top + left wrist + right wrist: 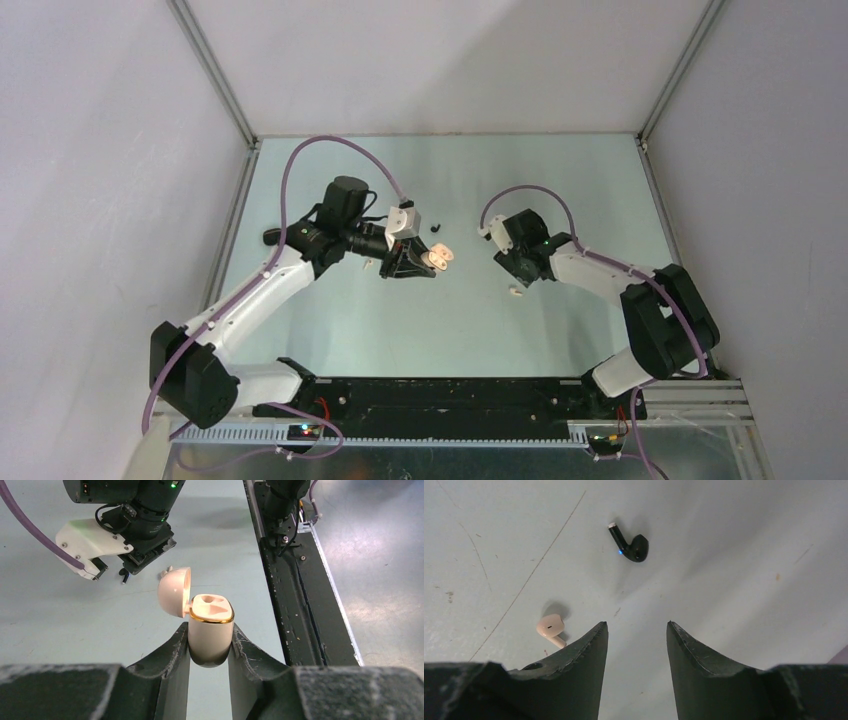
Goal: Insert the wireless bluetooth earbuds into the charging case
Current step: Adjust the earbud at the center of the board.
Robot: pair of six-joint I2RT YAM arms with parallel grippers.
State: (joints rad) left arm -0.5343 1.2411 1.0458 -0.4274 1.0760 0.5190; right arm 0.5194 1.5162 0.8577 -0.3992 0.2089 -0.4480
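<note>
Pale table (450,320), left gripper (209,630) clamping open charging case (211,609), right gripper (637,627) spread, cream earbud (549,626) just beside it

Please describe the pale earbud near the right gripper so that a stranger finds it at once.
Find the right gripper, open above the table. Close beside one of its fingers lies a cream earbud with a short stem. Its neighbour, the black earbud farther ahead, shows a blue light.
</note>
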